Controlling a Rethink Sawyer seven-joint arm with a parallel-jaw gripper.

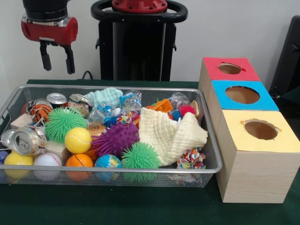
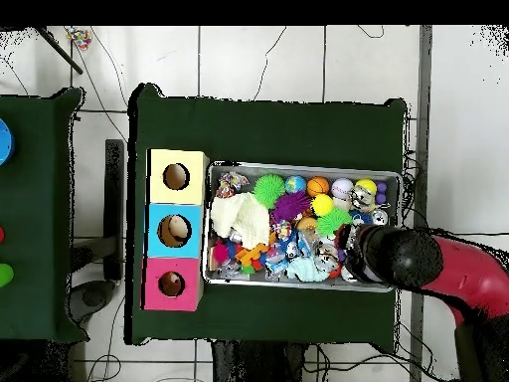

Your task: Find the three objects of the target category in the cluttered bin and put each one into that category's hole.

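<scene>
The silver wire-mesh bin (image 1: pixel 212 149) sits on the green table, full of mixed items. Among them are two green spiky balls (image 1: pixel 63 123), a purple spiky ball (image 1: pixel 115 139), a yellow tennis ball (image 1: pixel 78 139), a small basketball (image 1: pixel 79 161), a white baseball (image 1: pixel 47 161), a globe ball (image 1: pixel 107 162), drink cans (image 1: pixel 28 140) and a cream cloth (image 1: pixel 168 133). My gripper (image 1: pixel 57 62) hangs open and empty, well above the bin's far left corner. In the overhead view the bin (image 2: pixel 298 166) lies right of the boxes, and my arm (image 2: pixel 398 257) covers its right end.
Three wooden boxes stand in a row beside the bin, each with a round hole in its top: red (image 1: pixel 248 72), blue (image 1: pixel 220 91) and yellow (image 1: pixel 286 140). In the overhead view they run yellow (image 2: pixel 159 164), blue (image 2: pixel 159 217), red (image 2: pixel 154 271). The robot pedestal (image 1: pixel 138 42) stands behind the table.
</scene>
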